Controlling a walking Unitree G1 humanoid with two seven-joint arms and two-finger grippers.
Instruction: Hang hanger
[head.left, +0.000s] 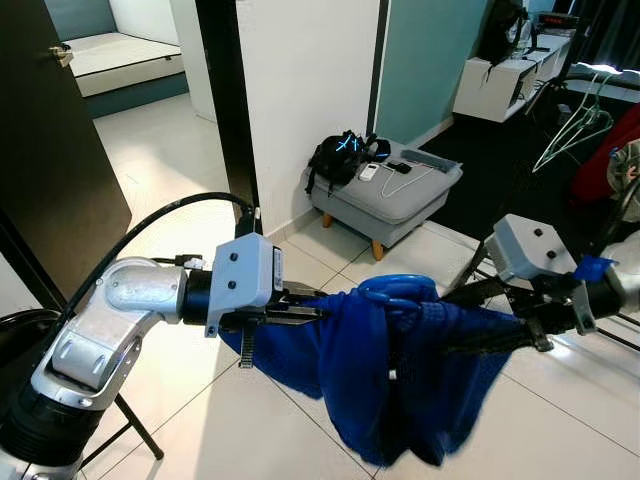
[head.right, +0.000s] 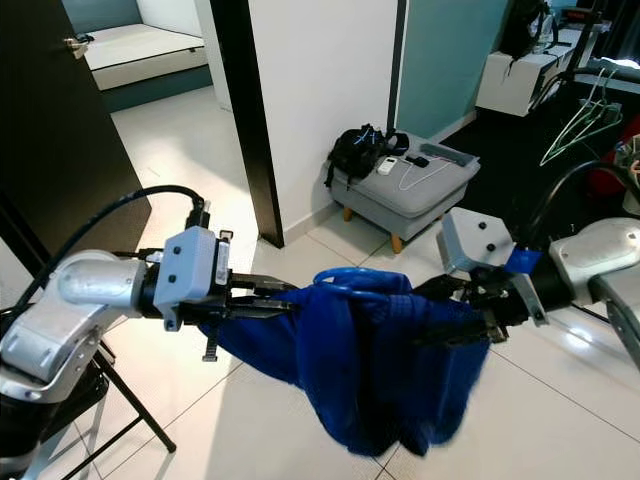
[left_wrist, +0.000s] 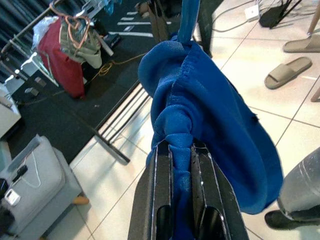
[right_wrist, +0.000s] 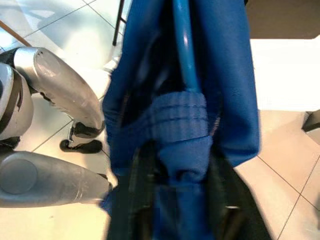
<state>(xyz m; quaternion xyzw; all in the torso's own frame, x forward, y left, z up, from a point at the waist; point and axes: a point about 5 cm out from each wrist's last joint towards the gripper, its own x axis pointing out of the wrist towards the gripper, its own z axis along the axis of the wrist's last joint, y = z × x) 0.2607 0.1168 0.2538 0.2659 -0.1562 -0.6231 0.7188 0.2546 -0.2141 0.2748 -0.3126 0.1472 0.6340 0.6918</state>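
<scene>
The blue garment (head.left: 400, 375) hangs between the two arms at chest height, draped over a blue plastic hanger (head.left: 398, 291) whose curved top shows above the cloth. It is held well above the tiled floor (head.left: 250, 420), in front of a grey ottoman (head.left: 395, 195) by the white wall. A clothes rack with pale wire hangers (head.left: 575, 125) stands far off on the robot's right.

To do this step well, both arms should probably carry the load level toward that rack, keeping the hanger's hook free of the fabric and upright so it can catch the rail. Pulling the arms apart could slide the garment off, so the spacing is best kept steady.

The left tool (left_wrist: 181, 150) is nearly closed, its two black fingers (left_wrist: 162, 185) pinching a bunched fold of the blue cloth. The right tool (right_wrist: 182, 165) is partly open, its fingers on either side of the gathered fabric where the hanger's blue bar runs through.
</scene>
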